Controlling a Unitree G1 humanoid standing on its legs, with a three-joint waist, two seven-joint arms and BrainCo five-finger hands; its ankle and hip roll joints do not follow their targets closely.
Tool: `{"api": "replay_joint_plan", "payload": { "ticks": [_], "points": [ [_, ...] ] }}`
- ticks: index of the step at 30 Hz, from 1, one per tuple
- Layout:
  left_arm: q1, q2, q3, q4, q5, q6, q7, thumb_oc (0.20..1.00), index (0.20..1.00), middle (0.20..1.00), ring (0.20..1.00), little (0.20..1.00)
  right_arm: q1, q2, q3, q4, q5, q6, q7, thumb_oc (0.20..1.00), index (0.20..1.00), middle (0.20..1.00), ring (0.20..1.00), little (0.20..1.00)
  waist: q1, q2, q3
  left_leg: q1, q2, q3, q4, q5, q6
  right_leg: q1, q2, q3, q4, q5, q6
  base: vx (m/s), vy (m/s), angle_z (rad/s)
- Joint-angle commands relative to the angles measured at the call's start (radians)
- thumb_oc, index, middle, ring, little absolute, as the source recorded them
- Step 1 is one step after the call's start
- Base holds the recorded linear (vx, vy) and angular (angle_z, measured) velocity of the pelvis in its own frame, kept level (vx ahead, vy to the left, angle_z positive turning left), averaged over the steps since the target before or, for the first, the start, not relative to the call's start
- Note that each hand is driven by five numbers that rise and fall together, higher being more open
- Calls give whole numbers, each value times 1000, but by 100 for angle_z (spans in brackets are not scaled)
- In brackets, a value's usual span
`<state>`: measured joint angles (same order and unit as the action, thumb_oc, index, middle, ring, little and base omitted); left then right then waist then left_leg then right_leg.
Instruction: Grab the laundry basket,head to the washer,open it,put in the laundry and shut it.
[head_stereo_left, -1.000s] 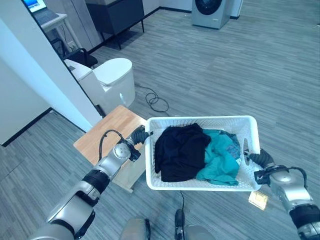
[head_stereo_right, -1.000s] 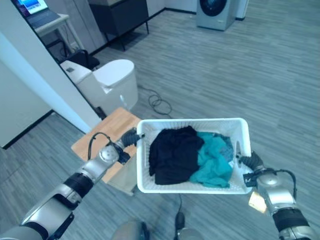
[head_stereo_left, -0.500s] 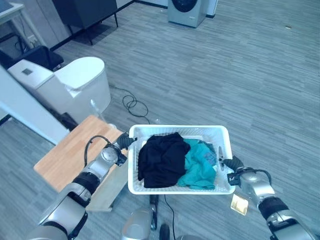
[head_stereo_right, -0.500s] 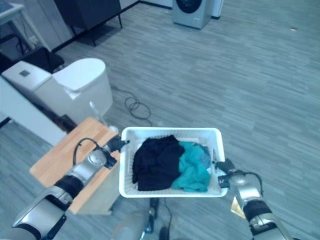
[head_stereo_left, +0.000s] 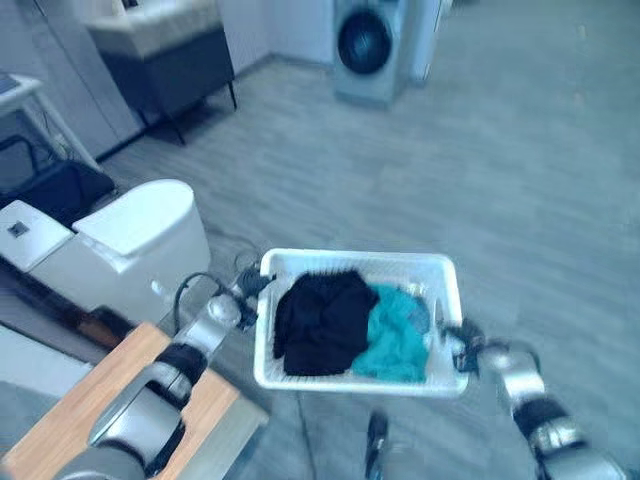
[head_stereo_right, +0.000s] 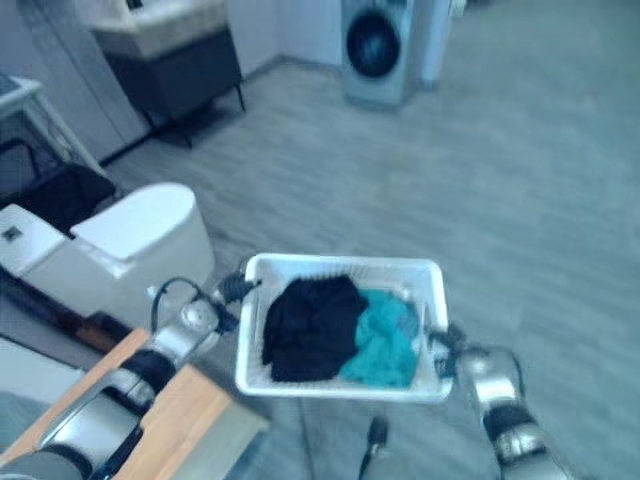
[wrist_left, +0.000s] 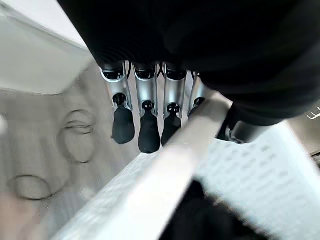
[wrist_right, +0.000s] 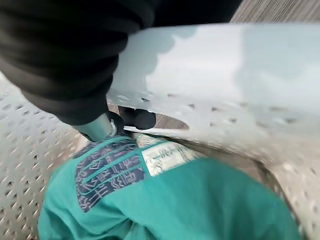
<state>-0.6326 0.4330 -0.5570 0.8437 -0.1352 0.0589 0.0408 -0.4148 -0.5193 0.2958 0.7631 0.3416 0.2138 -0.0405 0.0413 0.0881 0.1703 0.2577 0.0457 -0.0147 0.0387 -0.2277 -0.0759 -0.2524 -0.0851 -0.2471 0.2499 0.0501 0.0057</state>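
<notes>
One basket (head_stereo_left: 440, 275), two garments, one washer (head_stereo_left: 368, 50), one toilet (head_stereo_left: 120, 240)

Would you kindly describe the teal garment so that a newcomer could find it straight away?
Find the white perforated laundry basket carried above the grey floor between the left hand and the right hand. Two garments lie inside. The teal garment fills the half nearer the right hand, beside the black garment, and is the only brightly coloured thing there.

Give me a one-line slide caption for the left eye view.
Both hands, left hand and right hand, carry the white laundry basket of black and teal clothes toward the washer.
</notes>
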Motion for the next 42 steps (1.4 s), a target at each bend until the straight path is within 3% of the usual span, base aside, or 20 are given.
{"api": "replay_joint_plan", "payload": {
  "ticks": [1,2,4,7,10,12,13,14,16,22,24,25,27,28,30,32,34,35,36,42],
  "points": [
    [-66,108,27,26,18,-26,35,200,200,200,200,200,-60,-20,-19,-108,41,-80,92,200,200,200,200,200,-9,-90,-20,-46,-90,3,-47,67,65,79,-143,92,-226,108,194,396,-267,-21],
    [-67,105,27,28,13,-26,33,200,200,200,200,200,-54,-18,-15,-122,38,-78,94,200,200,200,200,200,-16,-95,-31,-36,-74,-4,-24,44,52,91,-140,88,-214,109,188,594,-522,-1],
    [-97,101,2,28,-13,-26,37,200,200,200,200,200,-65,-49,5,-142,54,-85,78,200,200,200,200,200,-48,-90,-29,-169,19,-17,394,163,-1,161,-86,50,-150,23,111,508,-590,52],
    [-115,112,-10,-25,-39,-16,36,200,200,200,200,200,-61,-65,-1,-145,105,-91,43,200,200,200,200,200,-20,-120,31,-434,78,28,869,304,29,307,-1,49,-185,-56,5,288,-490,71],
    [-130,90,-19,-26,-43,-8,30,200,200,200,200,200,-31,-66,-12,-173,109,-86,35,200,200,200,200,200,8,-104,42,-541,-3,29,774,261,30,370,31,76,-212,-86,3,373,-159,-9],
    [-135,93,-15,-22,-39,-9,31,200,200,200,200,200,-9,-58,-20,-196,105,-91,37,200,200,200,200,200,36,-92,37,-558,-71,13,576,269,35,392,58,99,-212,-115,9,317,-12,1],
    [-135,93,-15,-22,-39,-9,31,200,200,200,200,200,-9,-58,-21,-196,105,-91,37,200,200,200,200,200,36,-96,36,-556,-74,15,566,277,35,390,54,99,-212,-114,10,447,39,-39],
    [-136,96,-13,-24,-45,-11,32,200,200,200,200,200,-2,-47,-20,-194,105,-103,37,200,200,200,200,200,60,-74,24,-553,-77,-21,272,305,25,420,84,109,-214,-155,21,468,39,-41],
    [-133,88,-16,-25,-55,-16,34,200,200,200,200,200,-1,-36,-23,-174,107,-118,25,200,200,200,200,200,71,-71,27,-561,-46,-1,92,363,11,459,93,105,-210,-189,24,539,31,-50],
    [-121,105,-12,-36,-64,-19,29,200,200,200,200,200,-6,3,-25,-158,104,-120,24,200,200,200,200,200,91,-78,-6,-550,-6,127,8,390,27,549,95,124,-180,-274,49,463,97,-31],
    [-118,129,-14,-40,-57,-26,27,200,200,200,200,200,1,32,-31,-167,92,-126,33,200,200,200,200,200,106,-107,-42,-507,-45,155,91,338,89,504,40,134,83,-170,124,557,217,-5],
    [-118,129,-14,-40,-57,-26,27,200,200,200,200,200,0,32,-31,-167,91,-126,33,200,200,200,200,200,109,-105,-45,-510,-41,157,90,339,89,499,43,137,83,-168,123,358,171,-8],
    [-116,137,-22,-63,-49,-26,22,200,200,200,200,200,4,33,-38,-169,83,-120,39,200,200,200,200,200,105,-107,-42,-483,-50,171,103,313,113,445,11,133,221,-57,168,256,164,-50],
    [-112,136,-28,-81,-46,-24,23,200,200,200,200,200,7,38,-46,-176,75,-117,38,200,200,200,200,200,80,-82,-22,-435,-37,180,108,290,131,356,-21,101,453,56,190,334,251,-14],
    [-123,121,-34,-67,-40,-20,32,200,200,200,200,200,-4,39,-52,-161,66,-117,36,200,200,200,200,200,42,-41,-3,-335,-33,167,76,248,143,227,-78,26,575,37,181,559,266,41],
    [-134,110,-38,-63,-40,-20,33,200,200,200,200,200,-9,31,-52,-152,70,-117,36,200,200,200,200,200,19,-44,9,-304,-55,135,63,241,142,184,-70,27,544,-6,163,365,26,53],
    [-149,87,-51,-57,-36,-24,26,200,200,200,200,200,-1,-3,-67,-149,78,-117,32,200,200,200,200,200,-36,-65,14,-244,-104,76,44,217,125,127,-3,84,272,-53,138,450,-83,88],
    [-149,86,-51,-56,-36,-24,26,200,200,200,200,200,0,-4,-67,-149,78,-117,32,200,200,200,200,200,-39,-63,16,-239,-102,72,44,214,124,137,-1,80,264,-54,138,610,-143,168],
    [-159,71,-47,-45,-34,-28,29,200,200,200,200,200,-5,-15,-69,-146,82,-117,26,200,200,200,200,200,-62,-74,12,-184,-110,43,22,172,102,70,-23,107,29,-54,134,501,-133,159],
    [-161,55,-29,-4,-4,-31,42,200,200,200,200,200,-26,-21,-68,-128,70,-108,32,200,200,200,200,200,-97,-75,17,-48,-112,19,13,63,78,-9,-114,43,-279,91,196,450,-135,59]
  ]
}}
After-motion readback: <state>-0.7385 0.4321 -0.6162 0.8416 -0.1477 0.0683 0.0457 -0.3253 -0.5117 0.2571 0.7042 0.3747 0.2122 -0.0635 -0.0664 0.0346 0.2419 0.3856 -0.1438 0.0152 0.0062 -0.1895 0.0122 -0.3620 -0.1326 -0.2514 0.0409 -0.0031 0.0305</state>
